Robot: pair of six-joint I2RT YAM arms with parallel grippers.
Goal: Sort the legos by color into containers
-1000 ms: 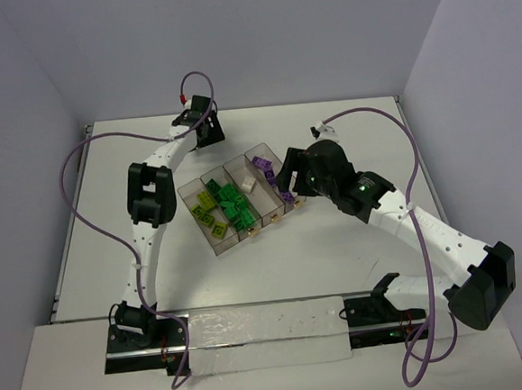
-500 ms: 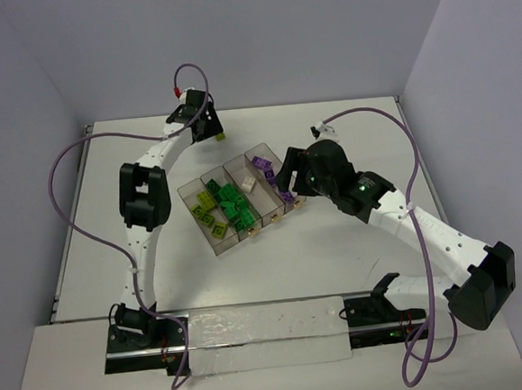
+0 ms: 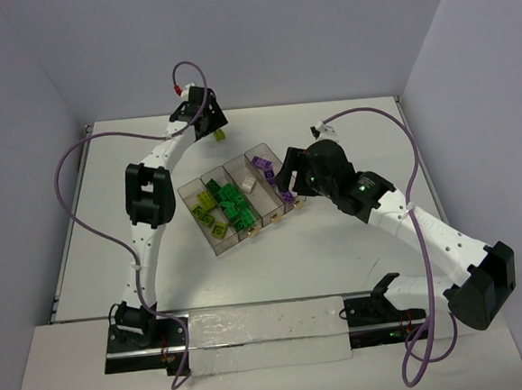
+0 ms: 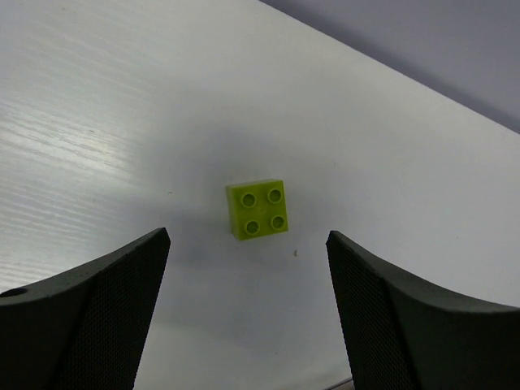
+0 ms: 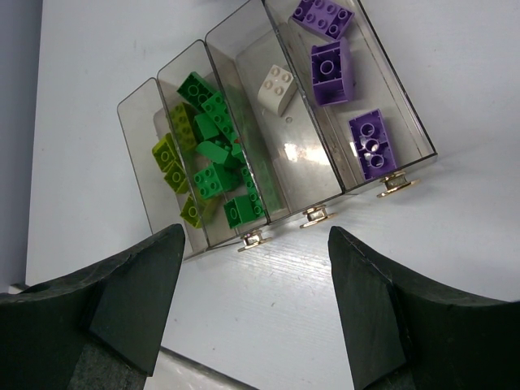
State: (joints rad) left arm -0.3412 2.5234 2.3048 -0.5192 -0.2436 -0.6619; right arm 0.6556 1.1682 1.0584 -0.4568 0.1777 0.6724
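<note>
A lone yellow-green lego (image 3: pixel 221 136) lies studs-up on the table at the back, also in the left wrist view (image 4: pixel 257 209). My left gripper (image 3: pixel 205 118) is open and empty above it, the brick just beyond its fingertips (image 4: pixel 248 260). The clear smoky tray (image 3: pixel 264 215) of four containers sits mid-table. In the right wrist view (image 5: pixel 325 175) its compartments hold yellow-green legos (image 5: pixel 171 166), dark green legos (image 5: pixel 215 154), one white lego (image 5: pixel 276 88) and purple legos (image 5: pixel 329 69). My right gripper (image 3: pixel 288 176) is open and empty beside the tray's tabbed end (image 5: pixel 256 244).
Yellowish tabs (image 5: pixel 313 216) stick out of the tray's near end. Purple cables (image 3: pixel 70 187) loop over the left and right (image 3: pixel 412 160) sides of the table. Grey walls enclose the table at the back and sides.
My left wrist has shifted slightly toward the back, and the yellow-green lego that it hid a second ago now shows beside it. The right arm and the tray have not moved.
</note>
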